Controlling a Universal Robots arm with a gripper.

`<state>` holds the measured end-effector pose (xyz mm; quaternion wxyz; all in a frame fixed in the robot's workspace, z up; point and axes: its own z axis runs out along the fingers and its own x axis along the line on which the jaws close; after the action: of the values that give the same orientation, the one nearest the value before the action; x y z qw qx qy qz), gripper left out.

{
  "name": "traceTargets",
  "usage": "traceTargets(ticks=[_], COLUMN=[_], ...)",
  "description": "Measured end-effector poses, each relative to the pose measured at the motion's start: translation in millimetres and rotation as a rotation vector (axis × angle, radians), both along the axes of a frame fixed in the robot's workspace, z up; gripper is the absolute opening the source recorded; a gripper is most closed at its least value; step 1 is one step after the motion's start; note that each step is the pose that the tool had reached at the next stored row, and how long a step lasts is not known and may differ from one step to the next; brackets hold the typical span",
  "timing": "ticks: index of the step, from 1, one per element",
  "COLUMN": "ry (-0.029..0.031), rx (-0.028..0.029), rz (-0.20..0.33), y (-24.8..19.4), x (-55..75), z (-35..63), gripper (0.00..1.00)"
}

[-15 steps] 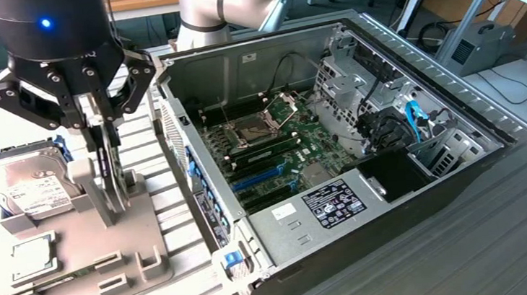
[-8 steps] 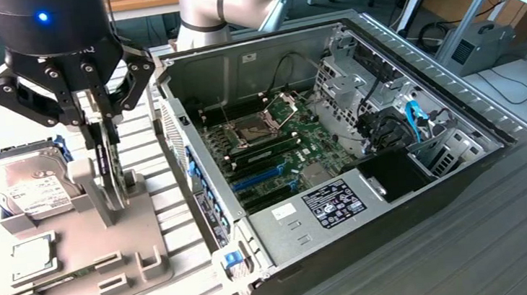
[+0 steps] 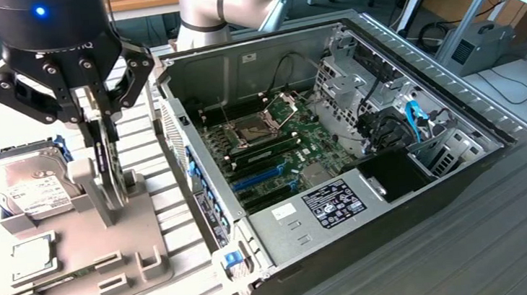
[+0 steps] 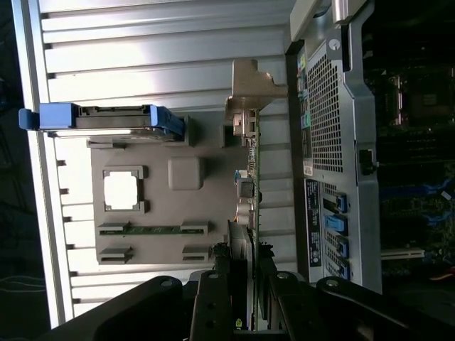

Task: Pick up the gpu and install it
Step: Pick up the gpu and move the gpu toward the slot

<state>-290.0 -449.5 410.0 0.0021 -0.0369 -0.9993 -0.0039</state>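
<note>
Currently the grey moulded fixture tray (image 3: 68, 231) sits at 9 o'clock of the open computer case (image 3: 236, 63) in the exterior view, both on a ribbed aluminium table (image 3: 504, 240).

Tray contents:
- hard drive (image 3: 30, 186), silver with a white label, in a blue caddy, propped in a slot at the tray's 11 o'clock corner
- small square silver CPU chip (image 3: 32, 256) lying flat in its recess, at 6 o'clock of the drive
- thin memory stick (image 4: 153, 229) lying between low clips, beside the chip
- gpu (image 3: 104, 170), standing on edge in a slot along the tray's case-side edge

Case contents:
- green motherboard (image 3: 292, 145) with a metal CPU socket (image 3: 247, 131)
- blue expansion slots (image 3: 261, 178), all vacant
- power supply (image 3: 332, 202), grey with a black label, at 5 o'clock
- blue cables (image 3: 418, 122) near the drive cage, at 3 o'clock

Gpu orientation: the faces are vertical. The long axis runs roughly 12 to 6 o'clock in the exterior view, parallel to the case's perforated rear panel. The silvery L-shaped bracket (image 4: 252, 89) is at the end away from the fingers, level with the hard drive. The wrist view shows the card edge-on: a thin green board edge with a dark body.

Gripper (image 3: 99, 131): black, with linked fingers. It reaches down over the card with one finger on each face, clamped on the gpu, which is seated in the tray slot.
</note>
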Motion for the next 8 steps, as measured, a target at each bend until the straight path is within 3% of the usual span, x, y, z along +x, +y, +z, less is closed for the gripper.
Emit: traceTargets(ticks=[8], ry=[0.0001], rx=[-0.0001], rz=[0.000], y=[0.0], x=[0.0], z=[3.6], gripper=[0.26])
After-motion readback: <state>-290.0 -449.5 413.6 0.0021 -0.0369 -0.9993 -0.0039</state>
